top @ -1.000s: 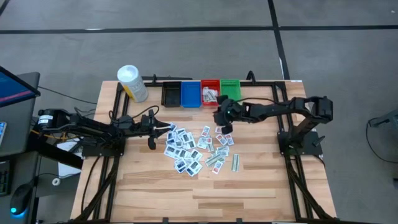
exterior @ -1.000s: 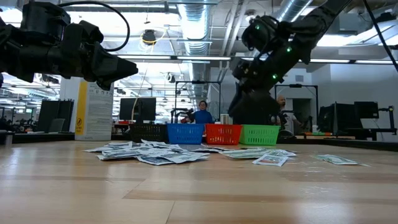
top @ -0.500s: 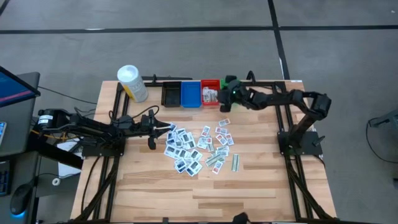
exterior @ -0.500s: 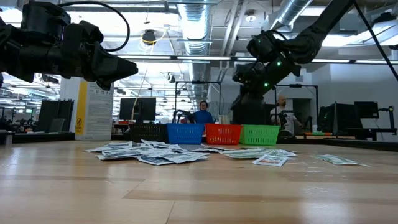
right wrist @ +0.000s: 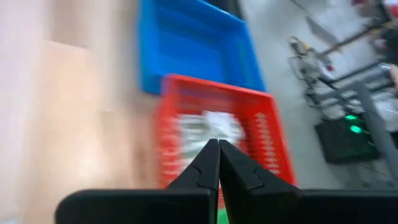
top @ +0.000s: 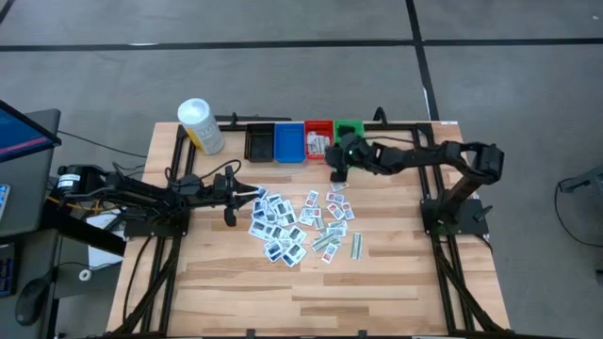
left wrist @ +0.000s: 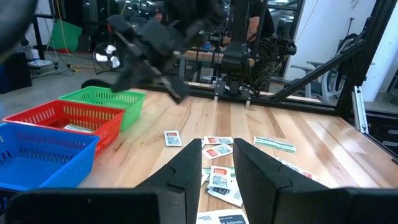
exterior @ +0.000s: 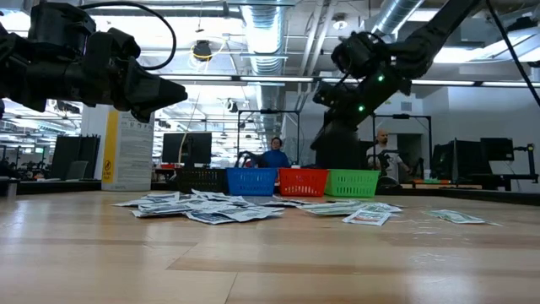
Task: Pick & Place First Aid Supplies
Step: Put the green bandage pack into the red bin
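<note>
The right gripper (right wrist: pixel 217 149) is held above the red bin (top: pixel 318 141), jaws together, seemingly on nothing. The left gripper (left wrist: pixel 217 163) is parked beside the packets (top: pixel 283 226) strewn mid-table, jaws apart

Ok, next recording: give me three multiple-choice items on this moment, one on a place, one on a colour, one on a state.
1. Where does the right gripper hang?
A. over the yellow container
B. by the red bin and green bin, at the bins' near side
C. at the table's front edge

2. Which bin already holds white packets?
A. red
B. black
C. blue

3. How do the right gripper's jaws stand?
A. wide open
B. shut on a bin's rim
C. shut, nothing seen between them

Key: 1 B, the high view shows it there. 2 A, white packets lie in the red bin in the high and right wrist views. 3 C, the fingertips meet in the right wrist view.
</note>
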Available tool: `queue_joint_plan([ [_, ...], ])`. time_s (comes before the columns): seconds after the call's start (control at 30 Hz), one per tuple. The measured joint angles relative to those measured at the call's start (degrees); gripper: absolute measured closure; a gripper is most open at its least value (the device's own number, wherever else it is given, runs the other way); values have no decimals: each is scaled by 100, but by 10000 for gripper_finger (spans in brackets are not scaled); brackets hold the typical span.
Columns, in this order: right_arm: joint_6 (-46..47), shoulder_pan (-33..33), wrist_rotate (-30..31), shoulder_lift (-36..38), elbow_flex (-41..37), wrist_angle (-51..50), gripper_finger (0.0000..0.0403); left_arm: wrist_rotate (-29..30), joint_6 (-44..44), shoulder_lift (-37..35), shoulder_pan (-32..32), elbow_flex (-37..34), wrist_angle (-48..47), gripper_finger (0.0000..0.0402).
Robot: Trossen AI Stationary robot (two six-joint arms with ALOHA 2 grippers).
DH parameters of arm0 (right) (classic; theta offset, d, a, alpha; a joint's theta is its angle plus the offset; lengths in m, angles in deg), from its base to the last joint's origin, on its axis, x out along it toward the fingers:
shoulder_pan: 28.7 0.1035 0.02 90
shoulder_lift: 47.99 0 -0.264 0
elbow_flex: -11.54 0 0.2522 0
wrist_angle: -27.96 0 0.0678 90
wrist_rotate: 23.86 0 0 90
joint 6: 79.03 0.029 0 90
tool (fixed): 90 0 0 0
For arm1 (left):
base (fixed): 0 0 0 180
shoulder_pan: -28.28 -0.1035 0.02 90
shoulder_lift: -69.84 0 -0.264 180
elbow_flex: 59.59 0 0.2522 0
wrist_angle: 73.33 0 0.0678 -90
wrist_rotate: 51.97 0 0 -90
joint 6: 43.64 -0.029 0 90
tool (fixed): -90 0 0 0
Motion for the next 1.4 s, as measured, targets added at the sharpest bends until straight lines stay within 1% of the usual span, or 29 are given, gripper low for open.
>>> queue_joint_plan([
  [0.13,292,612,-17,304,0,-926,402,-1,0,0,1,0,-2,309],
  [0.23,542,1101,-58,614,0,-1864,402,-1,0,0,0,0,-2,309],
  [0.3,791,1424,-236,816,-12,-2457,403,-1,0,0,0,0,-2,309],
  [0.37,1081,1746,-468,1079,-150,-2793,403,1,0,0,0,0,-2,309],
  [0.43,1420,2084,-538,1350,-369,-2890,403,0,0,0,1,0,-2,309],
  [0.63,2756,2944,-530,2162,-1214,-2820,403,0,0,0,0,0,-2,309],
  [0.73,3508,3231,-553,2359,-1568,-2610,403,1,0,0,0,0,0,309],
  [0.8,3803,3343,-498,2366,-1697,-2499,403,1,0,0,2,0,0,309],
  [0.97,4204,3425,-269,2144,-1754,-2436,403,0,2,0,0,0,0,309],
  [1.17,4325,3423,-271,1870,-1753,-2205,403,-1,31,0,0,0,2,309],
  [1.4,4370,3463,-332,1913,-1753,-1955,397,1,23,0,0,0,4,309],
])
